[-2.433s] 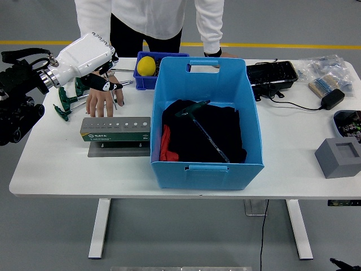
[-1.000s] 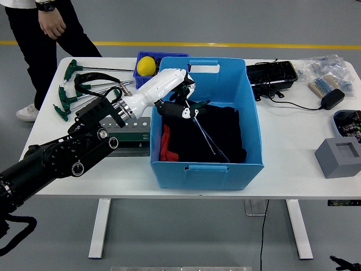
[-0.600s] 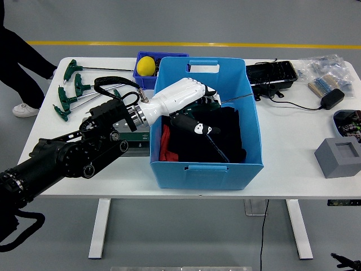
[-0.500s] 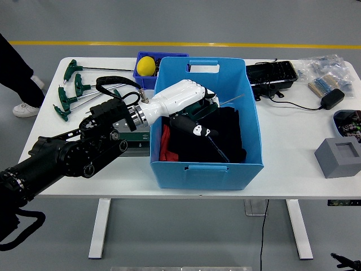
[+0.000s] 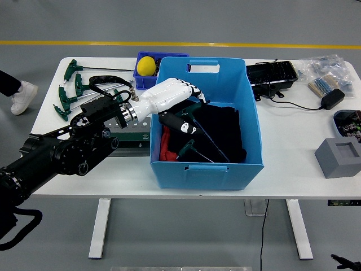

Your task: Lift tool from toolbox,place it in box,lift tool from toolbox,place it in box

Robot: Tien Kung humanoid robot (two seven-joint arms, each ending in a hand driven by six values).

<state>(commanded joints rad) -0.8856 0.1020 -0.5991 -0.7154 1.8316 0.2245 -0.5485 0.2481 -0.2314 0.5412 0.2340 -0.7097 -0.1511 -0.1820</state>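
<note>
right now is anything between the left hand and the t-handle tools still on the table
Yes: the blue box's left wall. The left hand is inside the box, and the green T-handle tools lie outside on the table's far left.

My left arm (image 5: pixel 56 155) is a chain of thick black cylindrical segments, matte, with round joint housings that carry small silver-ringed screw caps on their faces. A black cable (image 5: pixel 107 86) loops up over the wrist section and drops back in beside a boxy black bracket. Past a ribbed silver metal collar (image 5: pixel 128 112), my forearm shell turns glossy white, smooth and tapered. My left hand (image 5: pixel 179 108) has a white plastic back with ridged knuckle plates, while the fingers (image 5: pixel 179 125) underneath are black, one marked with small white dots.
</note>
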